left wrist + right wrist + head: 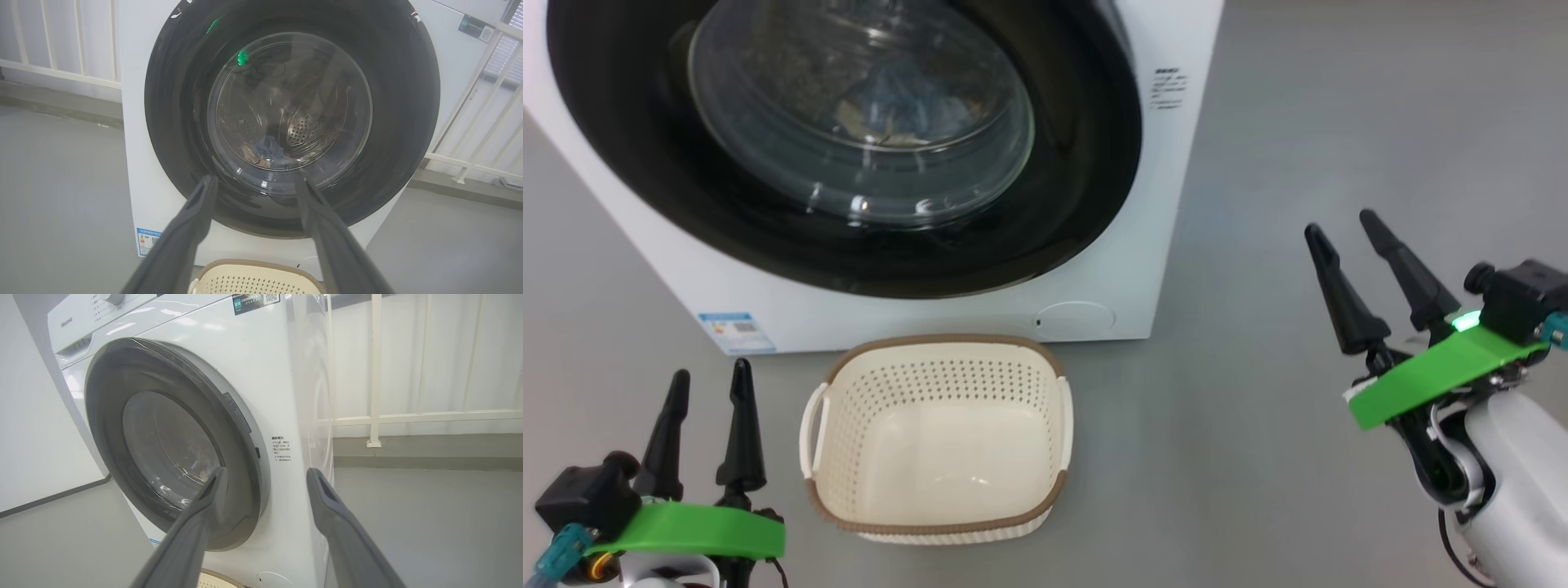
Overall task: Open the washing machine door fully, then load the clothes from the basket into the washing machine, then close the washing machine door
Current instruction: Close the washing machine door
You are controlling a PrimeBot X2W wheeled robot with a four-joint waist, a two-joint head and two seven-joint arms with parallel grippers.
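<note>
Door (866,122) shut flush on the machine (1152,245); clothes (267,149) lie behind its glass; basket (943,341) sits empty, near side. My left and right jaws hang released, empty. Risk: an uncaught latch frees the door; my left jaws may clip the basket.

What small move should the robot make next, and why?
Probably only a small retreat to rest. The large round black-rimmed glass door looks shut on the big white washing machine, light blue clothes lie inside the drum, the cream perforated plastic basket is empty, and the left gripper and right gripper stand open, holding nothing.
</note>
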